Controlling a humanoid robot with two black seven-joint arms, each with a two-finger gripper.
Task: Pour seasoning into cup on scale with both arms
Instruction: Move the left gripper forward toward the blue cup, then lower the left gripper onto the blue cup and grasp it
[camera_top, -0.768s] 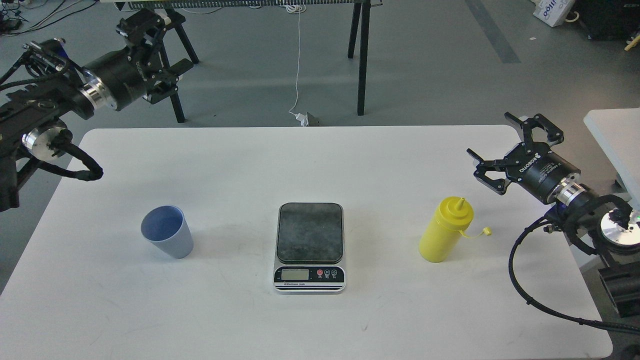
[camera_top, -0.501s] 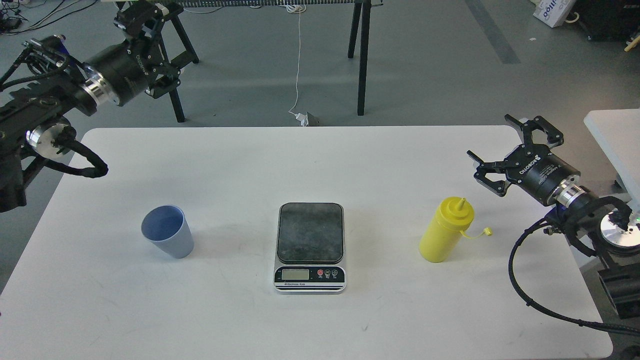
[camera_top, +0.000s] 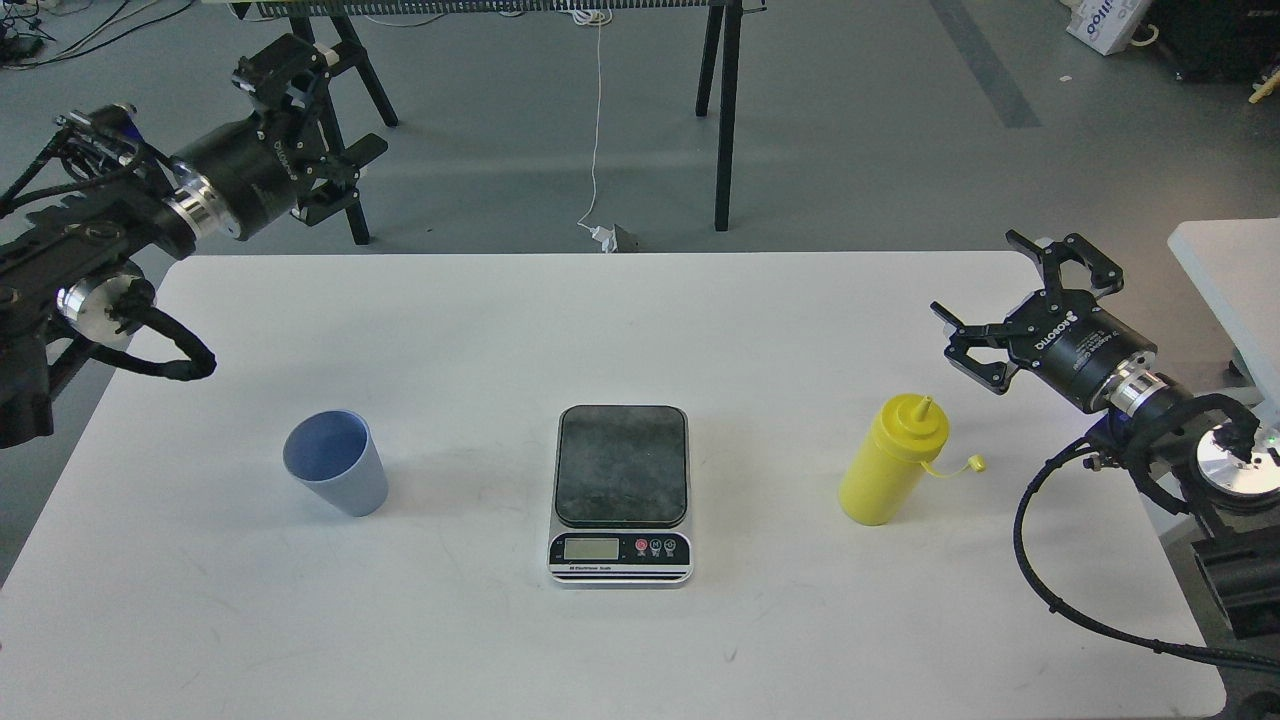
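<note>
The light-blue cup (camera_top: 335, 463) stands upright on the white table (camera_top: 620, 330), left of the scale. The scale (camera_top: 621, 493) lies in the middle with its dark plate bare and its display toward me. The yellow seasoning bottle (camera_top: 892, 460) stands upright to the right, its cap hanging off on its tether. My left gripper (camera_top: 310, 115) is open and empty, held high beyond the table's back-left corner, far from the cup. My right gripper (camera_top: 1015, 300) is open and empty, above and to the right of the bottle, apart from it.
Black trestle legs (camera_top: 722, 110) and a white cable (camera_top: 596, 150) stand on the grey floor behind the table. A second white table edge (camera_top: 1225, 270) is at the far right. Cables (camera_top: 1060, 590) loop from the right arm over the table's right edge.
</note>
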